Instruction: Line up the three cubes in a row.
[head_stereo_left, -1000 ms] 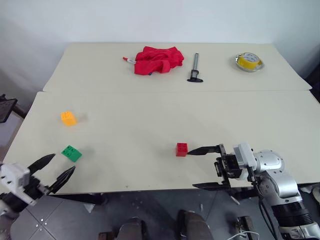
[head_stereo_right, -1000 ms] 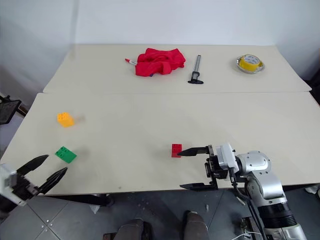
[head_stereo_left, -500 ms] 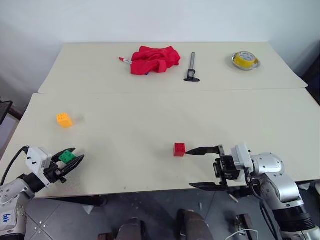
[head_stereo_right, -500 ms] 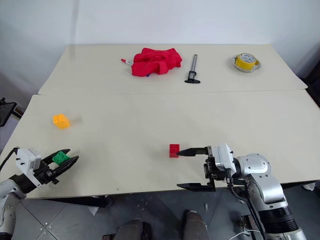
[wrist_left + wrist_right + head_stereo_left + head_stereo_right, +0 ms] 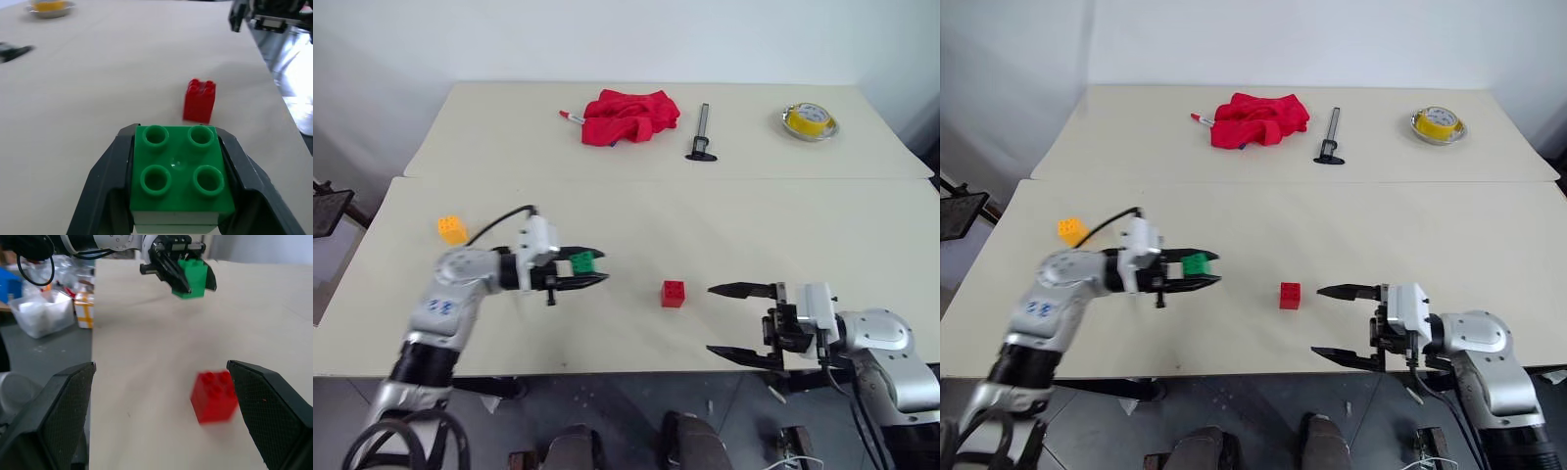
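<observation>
My left gripper (image 5: 596,265) is shut on the green cube (image 5: 581,261) and holds it just above the table, a short way left of the red cube (image 5: 673,294). In the left wrist view the green cube (image 5: 178,171) sits studs-up between the fingers, with the red cube (image 5: 200,100) beyond it. The yellow-orange cube (image 5: 452,229) lies near the table's left edge. To the right of the red cube my right gripper (image 5: 710,319) stands open and empty, pointing left at it.
On the far table lie a red cloth (image 5: 628,116) with a pen (image 5: 570,117), a caliper (image 5: 702,132) and a yellow tape roll (image 5: 808,120). A seam separates the two tables. The near table's front edge runs just below my right gripper.
My left gripper shut on the green cube at the front left and carried it right, toward the red cube. My right gripper drew back slightly to the right.
</observation>
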Motion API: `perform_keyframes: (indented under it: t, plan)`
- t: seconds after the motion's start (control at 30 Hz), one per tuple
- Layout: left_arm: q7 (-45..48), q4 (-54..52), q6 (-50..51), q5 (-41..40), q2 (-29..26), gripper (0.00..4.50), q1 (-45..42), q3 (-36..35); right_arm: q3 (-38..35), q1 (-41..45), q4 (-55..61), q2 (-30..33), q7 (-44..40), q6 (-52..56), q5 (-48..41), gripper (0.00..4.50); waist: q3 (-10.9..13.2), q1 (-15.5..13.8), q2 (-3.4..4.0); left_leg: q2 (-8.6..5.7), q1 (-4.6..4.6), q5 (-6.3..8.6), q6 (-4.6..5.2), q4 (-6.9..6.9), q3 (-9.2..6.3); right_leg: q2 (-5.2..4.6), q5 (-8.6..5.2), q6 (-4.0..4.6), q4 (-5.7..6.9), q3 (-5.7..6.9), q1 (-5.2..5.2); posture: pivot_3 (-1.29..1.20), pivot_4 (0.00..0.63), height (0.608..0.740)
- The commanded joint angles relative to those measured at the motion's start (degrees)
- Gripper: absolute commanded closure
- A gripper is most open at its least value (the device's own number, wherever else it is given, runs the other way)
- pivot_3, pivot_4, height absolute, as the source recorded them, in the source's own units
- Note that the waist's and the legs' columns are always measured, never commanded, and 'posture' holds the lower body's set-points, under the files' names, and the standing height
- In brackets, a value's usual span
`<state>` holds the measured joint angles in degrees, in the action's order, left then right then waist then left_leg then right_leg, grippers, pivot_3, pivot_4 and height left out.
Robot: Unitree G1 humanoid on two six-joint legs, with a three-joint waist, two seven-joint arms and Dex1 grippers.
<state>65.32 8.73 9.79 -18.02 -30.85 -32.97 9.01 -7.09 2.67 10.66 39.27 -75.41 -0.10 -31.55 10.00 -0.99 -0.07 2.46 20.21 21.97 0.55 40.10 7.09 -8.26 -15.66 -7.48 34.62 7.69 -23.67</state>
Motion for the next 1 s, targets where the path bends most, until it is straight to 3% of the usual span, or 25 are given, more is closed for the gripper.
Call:
perform_keyframes:
  t: [0.03,0.17,0.37,0.6,0.67,0.7,0.77,0.87,1.0]
  plan:
    - [1.2,8.3,-5.6,6.7,2.5,2.95,-4.5,5.2,-3.1,-1.5,1.4,1.3,0.8,-0.6,-0.9,0.0,0.0,-0.1,-0.01,0.0,0.02,0.0,0.0,0.0,0.02,0.01,0.0,0.0,-0.05,-0.01,0.0,0.0,0.15,0.74]
    - [1.4,14.1,-8.8,8.6,4.6,2.95,-6.8,5.8,-4.8,-3.8,2.8,1.8,1.6,-0.1,-1.4,0.0,0.0,0.0,-0.02,0.02,0.03,-0.01,0.01,0.01,0.03,0.02,0.0,0.0,-0.15,-0.03,0.02,0.0,0.15,0.74]
    - [3.9,14.3,-7.1,9.0,5.9,2.95,-6.7,6.3,-5.5,-5.6,3.2,2.3,1.8,1.2,-2.3,0.0,0.0,-0.5,-0.03,0.04,0.09,-0.02,0.03,0.13,-0.01,0.02,0.01,-0.01,-0.15,-0.03,0.04,0.0,0.15,0.74]
    - [4.0,11.3,-5.7,9.3,5.8,0.78,-5.4,5.5,-4.3,-3.0,1.3,2.0,1.3,1.0,-1.6,0.0,0.0,-0.4,-0.03,0.04,0.09,-0.02,0.04,0.19,-0.05,0.02,0.01,-0.01,-0.14,-0.02,0.08,0.0,0.15,0.74]
    - [2.9,9.5,-9.9,6.0,6.6,0.18,-4.9,1.6,-3.4,-1.4,0.3,1.8,0.5,0.9,-1.5,0.0,0.0,-0.4,-0.03,0.05,0.09,-0.02,0.04,0.19,-0.06,0.02,0.01,-0.01,-0.13,-0.02,0.08,0.0,0.15,0.74]
    - [3.3,7.1,-8.7,0.5,6.8,0.05,-4.6,-3.0,-2.8,-0.5,-0.3,1.7,-0.1,0.9,-1.4,0.0,0.0,-0.3,-0.05,0.05,0.09,-0.02,0.04,0.19,-0.06,0.02,0.01,-0.01,-0.13,-0.02,0.08,0.0,0.15,0.74]
    - [5.8,3.3,-6.5,-6.4,5.0,0.05,-3.5,-8.7,-2.1,0.8,-0.8,1.8,-0.7,1.1,-1.6,0.0,0.0,-0.3,-0.08,0.11,0.12,-0.02,0.04,0.23,-0.1,0.02,0.01,-0.01,-0.1,0.0,0.05,0.0,0.15,0.74]
    - [7.9,0.8,-6.0,-8.6,-0.2,0.05,-1.1,-12.8,-1.4,2.1,-1.2,1.8,-1.3,1.8,-2.2,0.0,0.0,0.3,-0.06,0.15,0.06,-0.02,0.03,0.21,-0.14,0.03,0.01,-0.01,0.05,0.02,0.05,0.0,0.15,0.74]
    - [-2.6,-4.7,-0.5,-12.7,-6.7,0.05,7.1,-26.9,1.0,6.2,-3.1,-0.7,-1.8,1.4,-2.3,0.0,0.1,1.2,-0.08,0.15,0.01,-0.02,0.02,0.17,-0.15,0.03,0.01,-0.01,0.06,0.0,0.07,0.0,0.15,0.74]
